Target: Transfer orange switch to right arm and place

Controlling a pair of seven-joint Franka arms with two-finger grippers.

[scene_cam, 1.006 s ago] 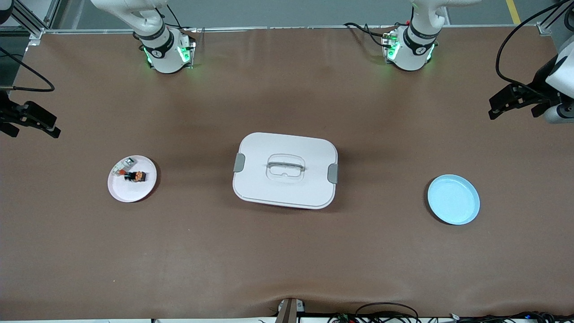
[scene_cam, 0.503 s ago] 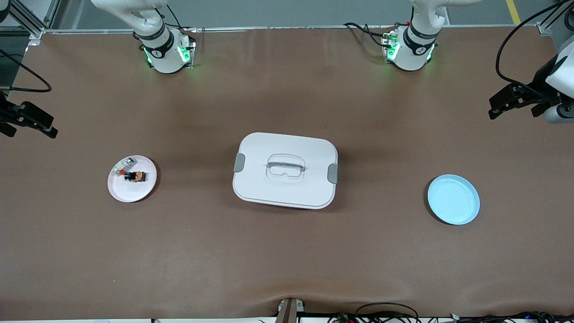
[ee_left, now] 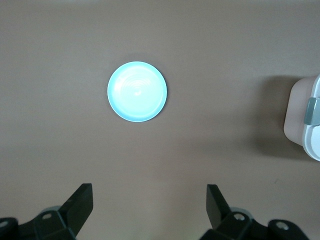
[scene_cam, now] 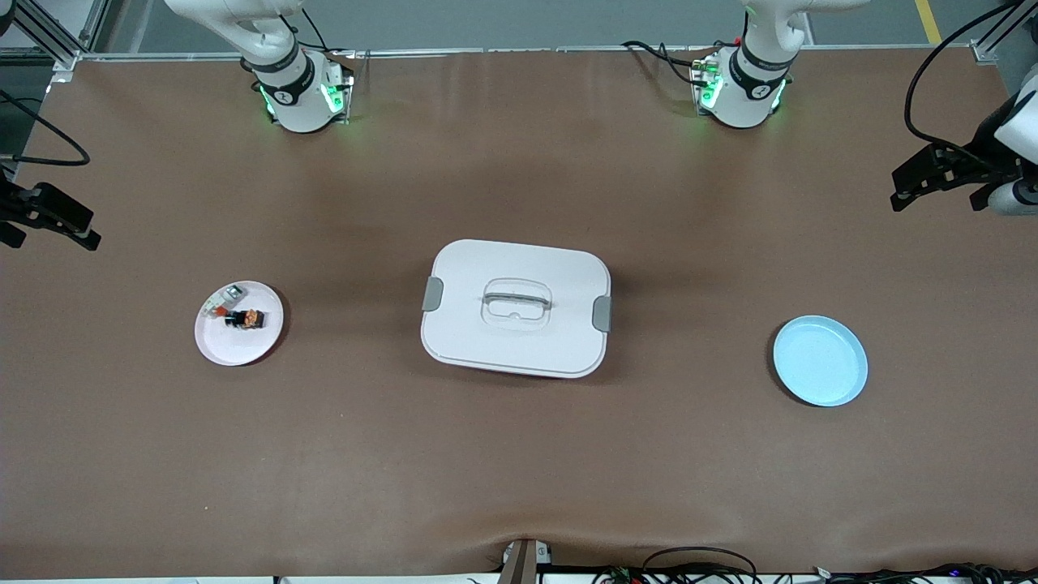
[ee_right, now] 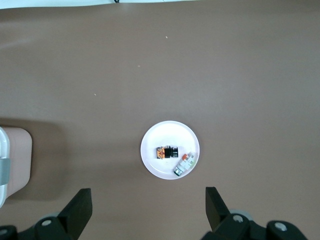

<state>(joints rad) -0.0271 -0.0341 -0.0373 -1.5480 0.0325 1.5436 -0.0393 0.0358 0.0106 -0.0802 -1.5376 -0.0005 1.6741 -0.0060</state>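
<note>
- The orange switch (scene_cam: 246, 319) lies on a white plate (scene_cam: 235, 347) toward the right arm's end of the tabletop (scene_cam: 519, 470), just beside a white-grey component (scene_cam: 220, 301) with a red-orange end on the same plate.
- A white lidded box (scene_cam: 516, 307) with grey side clasps sits mid-tabletop, between the white plate and a light blue plate (scene_cam: 820, 361) toward the left arm's end.
- The right tool (ee_right: 148, 210) hangs high over the tabletop at the right arm's end, fingers spread wide, nothing between them.
- The left tool (ee_left: 150, 207) hangs high over the tabletop at the left arm's end, fingers spread wide and empty.
</note>
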